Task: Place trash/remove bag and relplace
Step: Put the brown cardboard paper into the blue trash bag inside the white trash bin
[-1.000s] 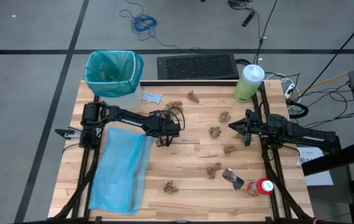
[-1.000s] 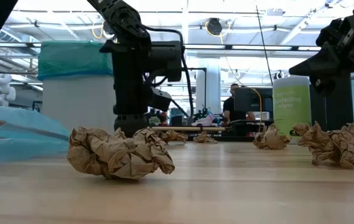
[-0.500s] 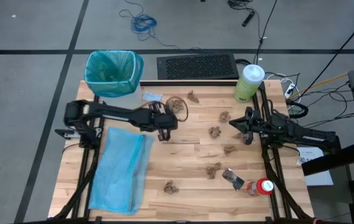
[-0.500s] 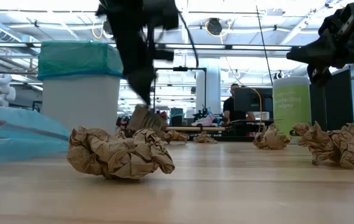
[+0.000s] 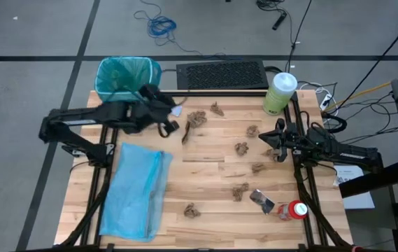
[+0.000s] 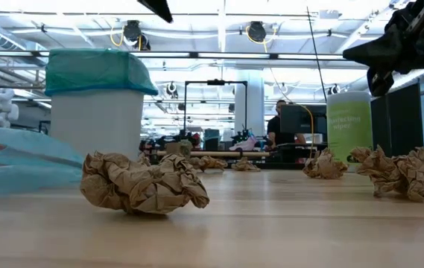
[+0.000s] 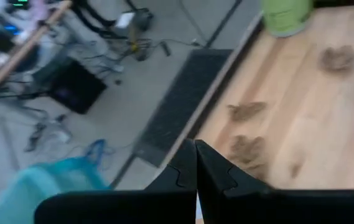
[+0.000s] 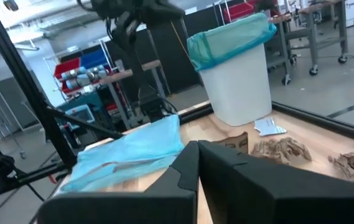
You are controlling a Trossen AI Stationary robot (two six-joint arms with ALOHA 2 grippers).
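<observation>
Mostly hidden: left tool [image 5: 173,127] contents.

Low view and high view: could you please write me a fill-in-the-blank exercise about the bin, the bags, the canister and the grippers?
1. Below the teal-green bag, the bin's wall is ___.
2. The pale blue bag lies flat on the ___ arm's side of the table.
3. The canister with the white lid is ___.
4. The left gripper and the right gripper both have their fingers ___.

Missing words: white; left; green; shut
</observation>
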